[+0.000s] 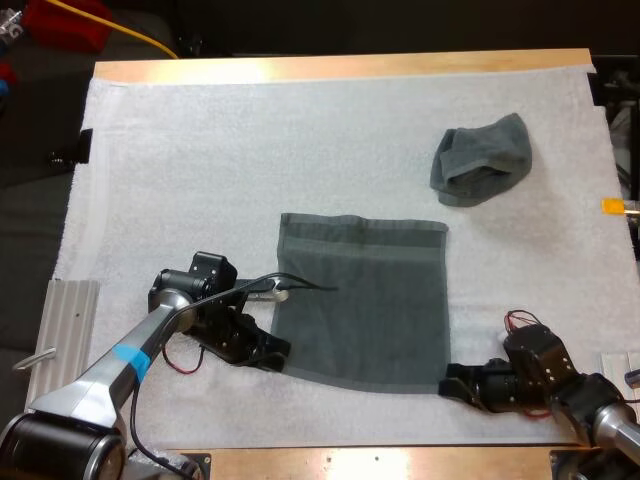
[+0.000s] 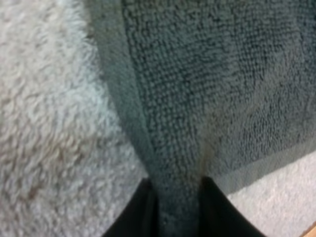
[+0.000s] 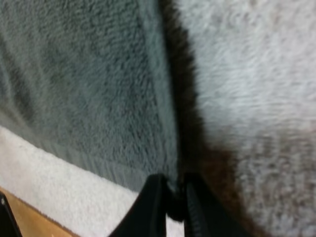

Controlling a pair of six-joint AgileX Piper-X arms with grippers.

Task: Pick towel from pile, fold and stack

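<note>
1. Two grippers sit low at the near edge of the flat towel (image 1: 365, 300), one at each near corner. The left gripper (image 1: 280, 351) is at the near left corner and the right gripper (image 1: 448, 381) is at the near right corner.
2. Seen from the left wrist, the left gripper (image 2: 175, 200) pinches the towel's corner. A ridge of grey-green cloth is bunched between its two black fingers (image 2: 140, 207).
3. Seen from the right wrist, the right gripper (image 3: 174, 192) is pressed nearly together on a thin bit of the hem at the towel's side edge. Its fingers (image 3: 154, 197) rest right at the corner, on the white mat (image 3: 256, 74).
4. I judge the step in hand to be the start of the fold: one towel lies spread out, gripped at both near corners.
5. The next move calls for both arms to lift together and carry the near edge over to the far hem, level, so the corners meet squarely. The thin right-hand grip could slip.
6. Farther off, toward the far right of the mat (image 1: 200, 160), a crumpled towel (image 1: 482, 160) lies well apart from both grippers and is not yet folded.
7. No folded stack is on the table (image 1: 340, 66), so stacking is not yet done.
</note>
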